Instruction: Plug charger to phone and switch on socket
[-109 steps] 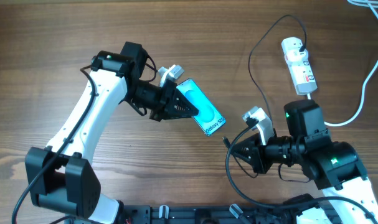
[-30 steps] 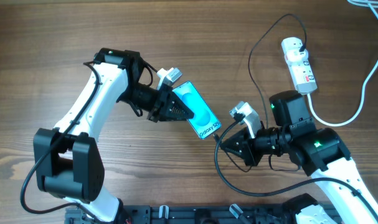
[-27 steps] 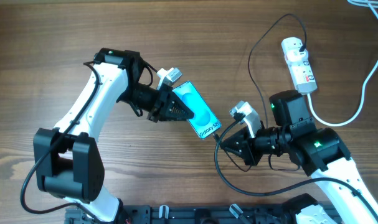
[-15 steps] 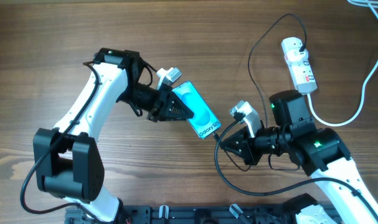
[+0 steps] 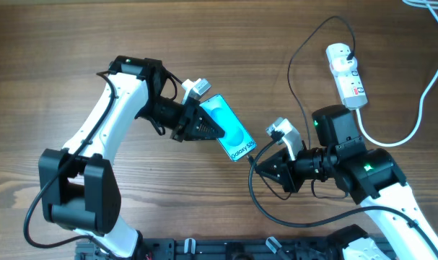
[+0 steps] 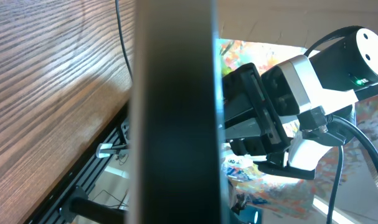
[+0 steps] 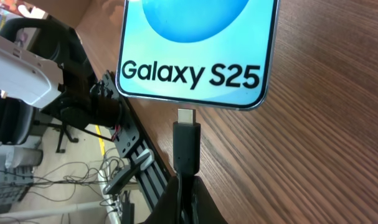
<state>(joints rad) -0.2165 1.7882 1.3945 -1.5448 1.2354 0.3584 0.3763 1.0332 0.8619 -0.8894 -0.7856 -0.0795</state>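
My left gripper (image 5: pixel 204 124) is shut on the phone (image 5: pixel 231 128), a cyan-screened handset reading "Galaxy S25", held tilted above the table. In the left wrist view the phone's dark back (image 6: pixel 174 112) fills the middle. My right gripper (image 5: pixel 264 167) is shut on the charger plug (image 7: pixel 187 144), a black plug on a thin black cable (image 5: pixel 294 79). In the right wrist view the plug's metal tip sits just below the phone's bottom edge (image 7: pixel 195 81), at or touching the port. The socket (image 5: pixel 346 75), a white power strip, lies at the back right.
The thick white cord (image 5: pixel 413 123) loops from the socket toward the right edge. The black cable slack curls on the wooden table (image 5: pixel 60 43) under my right arm (image 5: pixel 363 170). A black rail (image 5: pixel 204 249) runs along the front edge.
Since 3.6 s ago both arms have closed together, bringing the phone and the plug tip to meet. Over the last second nothing has visibly moved.
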